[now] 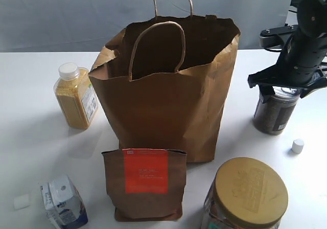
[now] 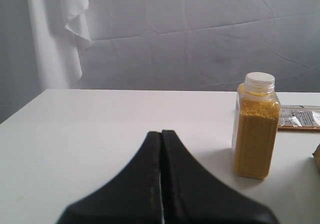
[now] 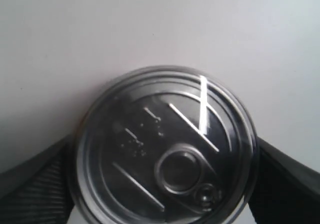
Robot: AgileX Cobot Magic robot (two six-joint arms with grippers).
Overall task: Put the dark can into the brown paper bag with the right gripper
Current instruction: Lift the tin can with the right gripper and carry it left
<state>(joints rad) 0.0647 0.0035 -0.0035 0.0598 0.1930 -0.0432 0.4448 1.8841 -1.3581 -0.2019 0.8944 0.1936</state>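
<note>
The dark can [image 1: 275, 114] stands upright on the white table, to the right of the brown paper bag [image 1: 168, 106]. My right gripper [image 1: 280, 86] sits down over the can's top. In the right wrist view the silver pull-tab top [image 3: 165, 149] fills the space between the fingers [image 3: 35, 189], which press on both sides of its rim. The bag stands open-mouthed in the middle, handles up. My left gripper [image 2: 161, 134] is shut on nothing, well above the table at the left, and does not show in the exterior view.
A bottle of yellow grain [image 1: 76, 96] stands left of the bag. In front of the bag are a small brown pouch with an orange label [image 1: 145, 183], a gold-lidded jar [image 1: 248, 193] and a small carton [image 1: 64, 203]. A white cap [image 1: 298, 146] lies near the can.
</note>
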